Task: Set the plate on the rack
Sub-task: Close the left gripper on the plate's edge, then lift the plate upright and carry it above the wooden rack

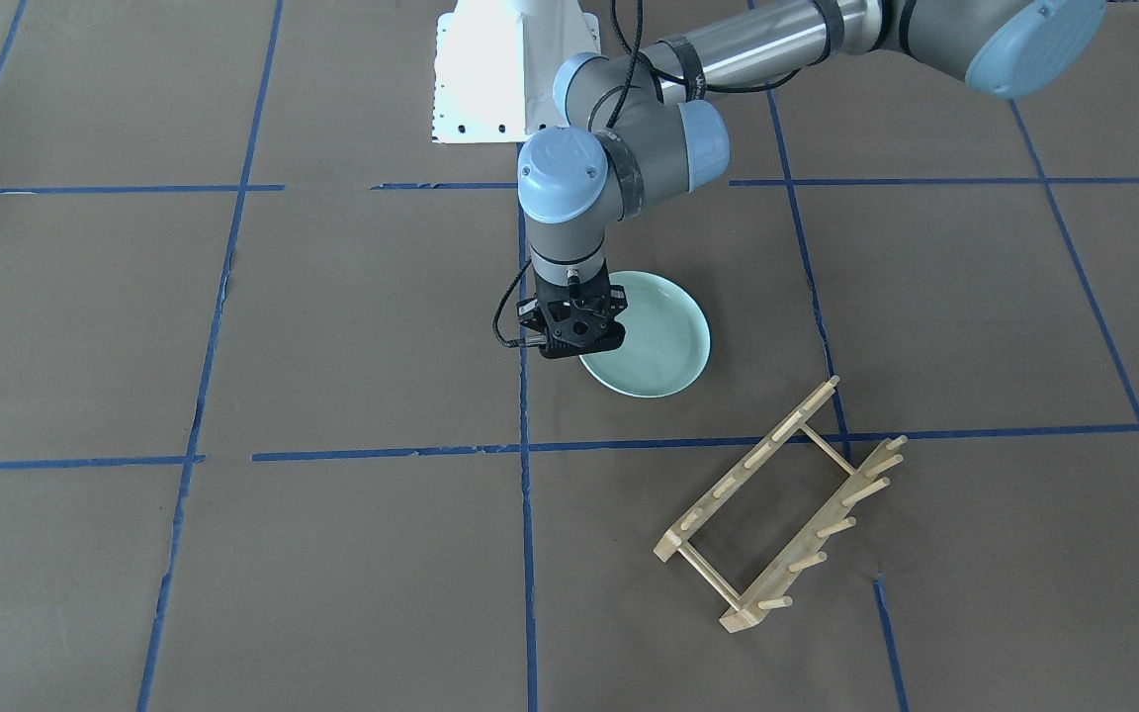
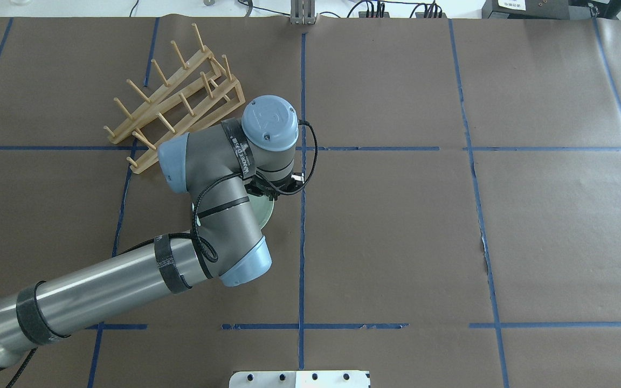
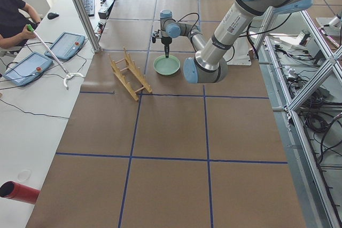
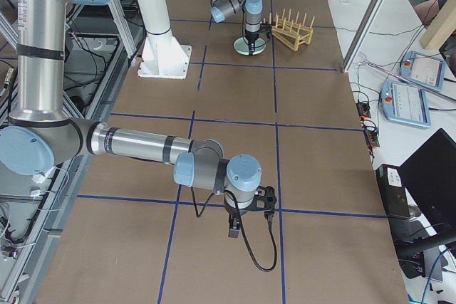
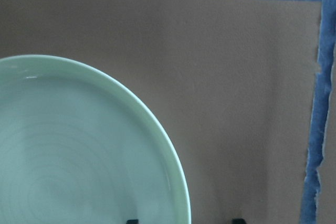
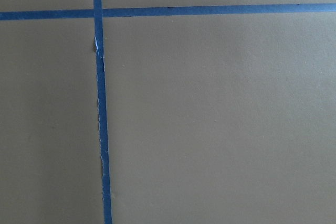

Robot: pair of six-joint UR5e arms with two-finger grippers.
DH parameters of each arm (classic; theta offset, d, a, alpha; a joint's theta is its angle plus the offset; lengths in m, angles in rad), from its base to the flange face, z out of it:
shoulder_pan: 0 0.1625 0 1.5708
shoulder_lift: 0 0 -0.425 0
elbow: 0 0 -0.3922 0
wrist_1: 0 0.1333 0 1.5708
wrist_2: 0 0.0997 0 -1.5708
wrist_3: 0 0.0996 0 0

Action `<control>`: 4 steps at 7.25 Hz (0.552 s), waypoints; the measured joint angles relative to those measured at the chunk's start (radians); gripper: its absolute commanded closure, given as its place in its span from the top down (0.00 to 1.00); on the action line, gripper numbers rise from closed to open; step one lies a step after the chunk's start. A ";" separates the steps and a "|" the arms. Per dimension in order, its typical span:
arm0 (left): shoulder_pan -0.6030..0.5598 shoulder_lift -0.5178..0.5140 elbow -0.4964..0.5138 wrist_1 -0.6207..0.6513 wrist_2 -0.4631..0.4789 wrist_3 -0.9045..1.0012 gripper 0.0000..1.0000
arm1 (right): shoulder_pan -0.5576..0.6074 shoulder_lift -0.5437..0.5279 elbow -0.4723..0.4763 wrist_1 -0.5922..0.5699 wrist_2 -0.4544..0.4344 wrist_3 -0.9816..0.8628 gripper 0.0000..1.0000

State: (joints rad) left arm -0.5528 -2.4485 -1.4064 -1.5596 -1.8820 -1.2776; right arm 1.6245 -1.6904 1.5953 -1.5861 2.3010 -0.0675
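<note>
The table (image 1: 332, 326) is matte brown paper, ruled into squares by blue tape (image 1: 382, 454). The rack (image 1: 747, 467) is pale bare wood: two parallel rails joined by thin dowels, each with a row of round pegs. It stands well apart from the left gripper (image 1: 575, 334), forward and to its left. The plate (image 1: 663, 341) is round, smooth and mint-green, with a low raised rim and faint rings, and lies flat under that gripper. Its jaws are almost closed, one dark fingertip (image 5: 132, 221) over the plate, the other outside, the rim between them; contact cannot be told. The right gripper (image 4: 234, 230) hangs over bare paper, far from the plate; whether its jaws are parted or closed cannot be told
</note>
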 measured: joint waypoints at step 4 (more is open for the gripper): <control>-0.223 0.043 -0.256 -0.213 -0.063 -0.302 0.00 | 0.000 0.000 0.000 0.000 0.000 0.000 1.00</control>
State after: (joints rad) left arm -0.7754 -2.4052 -1.6620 -1.7722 -1.9453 -1.5799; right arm 1.6245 -1.6904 1.5953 -1.5861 2.3010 -0.0675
